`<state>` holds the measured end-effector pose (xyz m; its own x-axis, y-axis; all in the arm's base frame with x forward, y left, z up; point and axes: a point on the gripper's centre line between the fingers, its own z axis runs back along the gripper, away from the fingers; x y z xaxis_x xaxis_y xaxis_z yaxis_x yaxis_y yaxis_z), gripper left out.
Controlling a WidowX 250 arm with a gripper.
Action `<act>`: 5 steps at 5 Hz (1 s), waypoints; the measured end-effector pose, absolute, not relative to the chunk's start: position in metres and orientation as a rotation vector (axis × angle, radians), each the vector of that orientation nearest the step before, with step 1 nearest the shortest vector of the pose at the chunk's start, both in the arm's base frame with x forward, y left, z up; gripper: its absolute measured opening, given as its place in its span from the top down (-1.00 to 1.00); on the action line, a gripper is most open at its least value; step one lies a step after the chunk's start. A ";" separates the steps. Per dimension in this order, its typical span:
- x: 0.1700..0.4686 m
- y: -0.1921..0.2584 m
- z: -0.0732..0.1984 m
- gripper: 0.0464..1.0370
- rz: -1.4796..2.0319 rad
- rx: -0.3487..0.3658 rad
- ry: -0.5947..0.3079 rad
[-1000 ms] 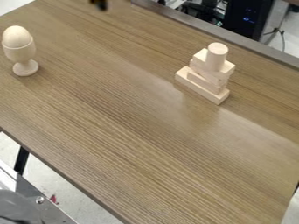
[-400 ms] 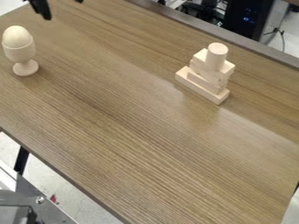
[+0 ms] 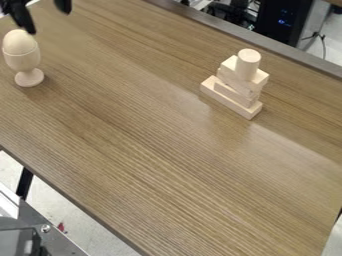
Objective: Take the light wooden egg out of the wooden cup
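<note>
Leftward and down since the earlier frame, the tool (image 3: 48, 21) has come close to the pale egg (image 3: 20, 42) in the camera view. Its fingers are spread wide, with nothing between them. The egg sits in a footed cup (image 3: 23, 61) at the counter (image 3: 143, 150)'s left side. Both look like light, stiff wood, hardly fragile; the rounded egg probably slips if pinched high, so its widest exposed part seems the surest grip.

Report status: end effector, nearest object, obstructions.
Black two-finger end effector open, empty. Pale wooden egg seated in pale wooden goblet-shaped cup, nearest; contact unclear. Nothing visible between them; pale wooden block stack stands apart.
</note>
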<state>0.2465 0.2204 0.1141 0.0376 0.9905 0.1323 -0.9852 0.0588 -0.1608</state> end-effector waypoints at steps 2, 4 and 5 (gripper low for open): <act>0.224 0.240 0.097 -0.92 1.566 0.069 -0.120; 0.226 0.244 0.086 -0.83 1.579 0.070 -0.124; 0.227 0.246 0.085 -0.36 1.587 0.064 -0.143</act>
